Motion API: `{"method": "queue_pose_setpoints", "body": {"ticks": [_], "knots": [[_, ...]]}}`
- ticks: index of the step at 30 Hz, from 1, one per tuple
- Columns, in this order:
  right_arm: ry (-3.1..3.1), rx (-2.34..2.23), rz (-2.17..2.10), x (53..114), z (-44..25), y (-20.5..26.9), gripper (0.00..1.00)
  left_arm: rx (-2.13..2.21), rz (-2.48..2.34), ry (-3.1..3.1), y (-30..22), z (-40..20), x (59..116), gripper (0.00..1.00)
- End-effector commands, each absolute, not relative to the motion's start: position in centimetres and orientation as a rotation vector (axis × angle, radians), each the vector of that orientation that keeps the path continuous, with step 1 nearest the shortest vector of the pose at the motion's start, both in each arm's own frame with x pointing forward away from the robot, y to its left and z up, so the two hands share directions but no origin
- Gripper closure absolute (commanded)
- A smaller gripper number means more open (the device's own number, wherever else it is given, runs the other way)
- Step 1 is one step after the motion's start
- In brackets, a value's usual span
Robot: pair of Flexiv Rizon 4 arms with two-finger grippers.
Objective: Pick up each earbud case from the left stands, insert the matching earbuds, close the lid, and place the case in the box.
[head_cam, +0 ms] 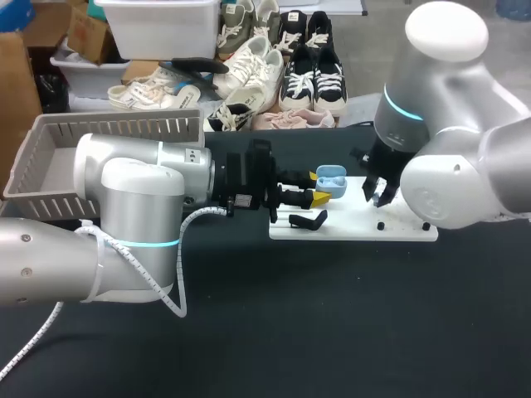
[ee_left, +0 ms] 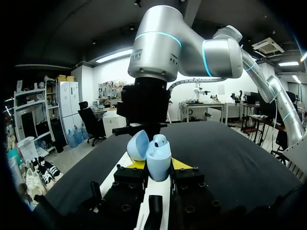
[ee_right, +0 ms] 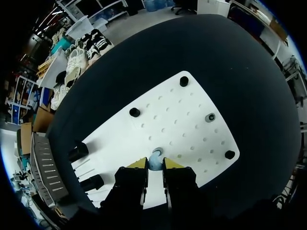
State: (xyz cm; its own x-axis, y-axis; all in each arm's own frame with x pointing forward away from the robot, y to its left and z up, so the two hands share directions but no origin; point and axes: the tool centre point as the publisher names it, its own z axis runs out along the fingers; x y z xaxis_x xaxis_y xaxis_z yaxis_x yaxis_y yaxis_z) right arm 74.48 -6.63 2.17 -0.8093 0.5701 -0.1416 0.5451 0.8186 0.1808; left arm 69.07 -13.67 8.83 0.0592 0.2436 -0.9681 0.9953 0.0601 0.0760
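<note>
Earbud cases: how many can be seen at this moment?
1. The light-blue earbud case, lid open, is held in the left gripper over the white board. The right gripper holds only a blue earbud. Others may be hidden from these views.

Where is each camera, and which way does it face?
Head view: above and behind, looking down at the table; left arm and right arm show.
Left wrist view: looks along the left gripper, shut on the earbud case.
Right wrist view: looks down past the right gripper onto the white board.
Head and right wrist views share the white board.
</note>
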Motion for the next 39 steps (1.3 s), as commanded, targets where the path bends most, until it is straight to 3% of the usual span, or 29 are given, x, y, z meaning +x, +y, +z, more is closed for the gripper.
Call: {"method": "queue_pose_setpoints", "body": {"ticks": [1, 17, 39], "knots": [[2.814, 0.875, 0.189, 74.3, 2.2, -6.6, 1.0, 1.358, -0.977, 1.365, -13.7, 8.8, 68.9, 1.0], [2.783, 0.844, 0.161, 72.3, 6.3, -7.6, 1.0, 1.358, -0.977, 1.365, -13.7, 8.8, 68.9, 1.0], [2.915, 0.121, 0.213, 65.8, 16.2, -6.1, 1.0, 1.358, -0.977, 1.365, -13.7, 8.8, 68.9, 1.0]]}}
